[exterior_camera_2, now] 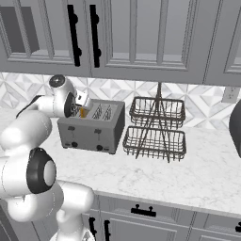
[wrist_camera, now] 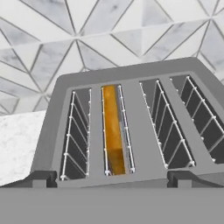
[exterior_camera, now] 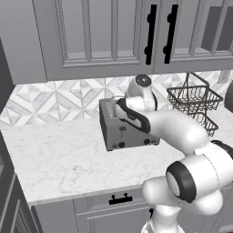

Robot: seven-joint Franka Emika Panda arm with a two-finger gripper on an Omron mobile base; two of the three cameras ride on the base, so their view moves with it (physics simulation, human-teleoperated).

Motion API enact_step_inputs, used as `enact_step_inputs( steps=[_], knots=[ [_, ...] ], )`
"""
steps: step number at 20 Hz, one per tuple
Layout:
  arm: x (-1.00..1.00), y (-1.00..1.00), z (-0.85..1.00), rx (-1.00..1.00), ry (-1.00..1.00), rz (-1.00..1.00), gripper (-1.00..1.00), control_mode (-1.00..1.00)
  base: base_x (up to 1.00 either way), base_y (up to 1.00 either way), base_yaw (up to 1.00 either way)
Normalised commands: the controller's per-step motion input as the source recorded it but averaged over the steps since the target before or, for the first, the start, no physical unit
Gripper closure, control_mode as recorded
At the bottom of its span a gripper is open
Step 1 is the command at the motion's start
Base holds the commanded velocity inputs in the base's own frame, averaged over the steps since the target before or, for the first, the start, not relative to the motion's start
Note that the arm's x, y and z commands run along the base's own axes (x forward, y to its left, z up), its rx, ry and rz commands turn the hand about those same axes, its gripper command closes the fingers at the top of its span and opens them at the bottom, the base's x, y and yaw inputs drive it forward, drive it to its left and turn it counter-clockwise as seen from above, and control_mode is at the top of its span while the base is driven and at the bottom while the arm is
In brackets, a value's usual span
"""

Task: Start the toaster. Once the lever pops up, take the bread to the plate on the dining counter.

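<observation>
Toaster (wrist_camera: pixel 131 127) sat right under the claw (wrist_camera: pixel 112 178), slots running straight away from it. Bread (wrist_camera: pixel 113 131) stood edge-on in the second slot from the left, just ahead and a touch left of centre, long edge pointing away. Claw hung fully open, holding nothing.

Matt grey metal toaster (wrist_camera: pixel 131 127) on marble counter (exterior_camera: pixel 59 159).
</observation>
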Motion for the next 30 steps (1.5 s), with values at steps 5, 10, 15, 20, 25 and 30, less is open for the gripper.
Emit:
enact_step_inputs(
  steps=[5, 10, 15, 20, 25, 30],
  knots=[
    [0.17, 0.0, -0.04, -0.06, 0.0, 0.0, -1.0, -1.0, 0.0, 0.0, 0.0],
    [0.08, 0.0, -0.01, -0.03, 0.0, 0.0, -1.0, -1.0, 0.0, 0.0, 0.0],
    [0.15, 0.0, -0.16, 0.0, 0.0, 0.0, -1.0, -1.0, 0.0, 0.0, 0.0],
    [0.16, 0.0, -0.26, 0.0, 0.0, 0.0, -1.0, -1.0, 0.0, 0.0, 0.0],
    [0.18, 0.0, -0.2, 0.0, 0.0, 0.0, -1.0, -1.0, 0.0, 0.0, 0.0],
    [0.25, 0.0, -0.14, 0.0, 0.0, 0.0, -1.0, -1.0, 0.0, 0.0, 0.0]
  ],
)
